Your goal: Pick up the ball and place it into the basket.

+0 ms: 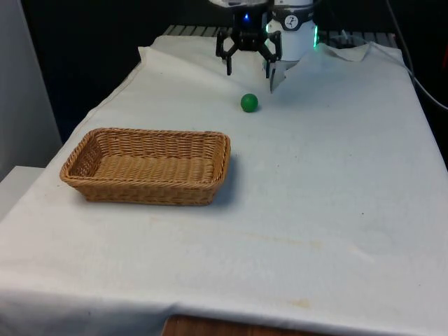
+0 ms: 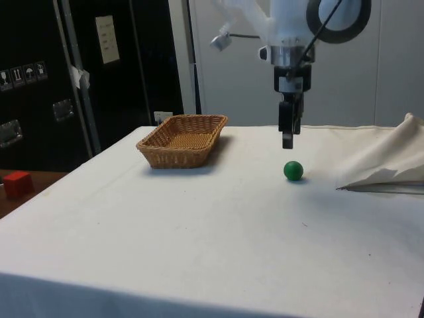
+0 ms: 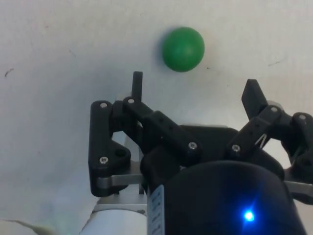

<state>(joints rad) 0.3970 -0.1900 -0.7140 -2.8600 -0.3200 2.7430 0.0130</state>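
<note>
One green ball [image 1: 249, 103] sits on the white-clothed tabletop [image 1: 315, 210], free of any grip. The claw [image 1: 248, 68] hangs well above the cloth with its two fingers spread wide and nothing between them. From the side view the ball lies below the claw and slightly toward the camera across the table from the robot, so the coming move likely calls for a short advance and descent to straddle it. The wicker basket [image 1: 148, 166] stands well apart, toward the front view's left.
</note>
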